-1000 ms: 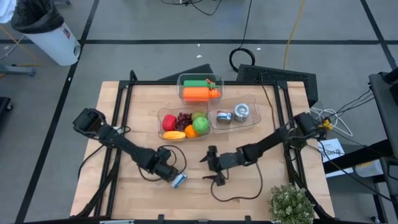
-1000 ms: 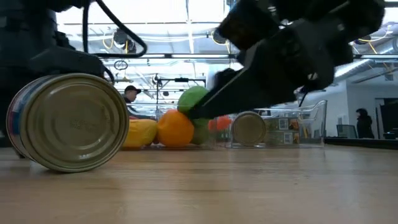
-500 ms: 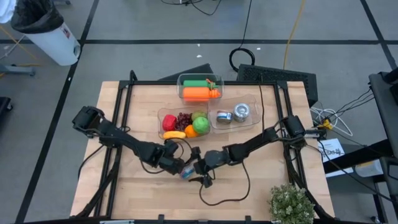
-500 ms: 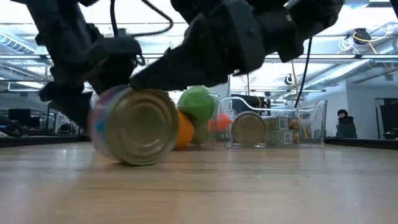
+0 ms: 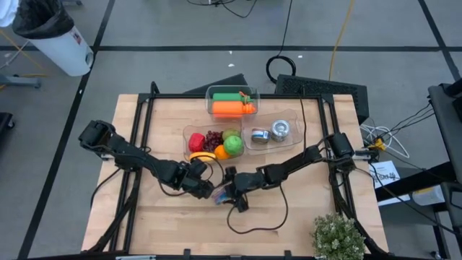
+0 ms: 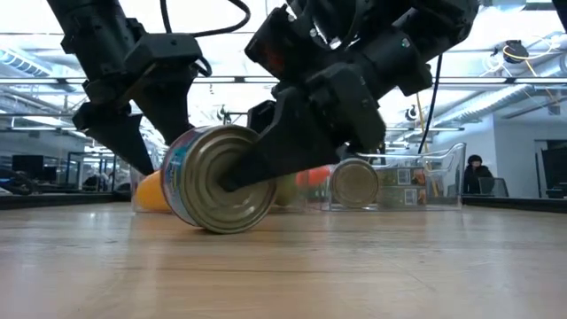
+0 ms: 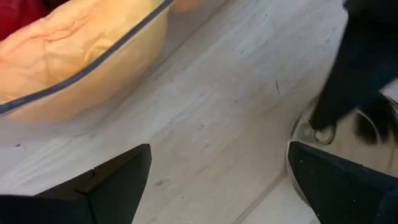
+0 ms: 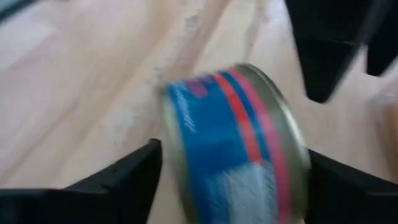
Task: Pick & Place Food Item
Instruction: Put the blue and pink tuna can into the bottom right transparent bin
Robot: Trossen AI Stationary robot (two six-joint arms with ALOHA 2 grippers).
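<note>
The wooden desk (image 5: 289,209) carries everything, with both arms reaching in to meet near its middle front. At the back sit three clear bins: one with carrot-like pieces (image 5: 231,102), one with mixed fruit (image 5: 211,143), and a third, the can bin (image 5: 273,133), already holding two tins, which I take to be where the loose one belongs.

The right gripper (image 5: 232,195) is low on the desk with its fingers spread to either side of the blue-and-red can (image 8: 233,149), which lies on its side just in front of the fruit bin. From the low view one finger rests against the can's (image 6: 217,182) flat end, so the jaws look to be straddling it end to end, not yet clamped.

The left gripper (image 5: 206,189) sits just beside the can on the other side, fingers wide apart and holding nothing; it seems placed to keep the can from rolling away.
</note>
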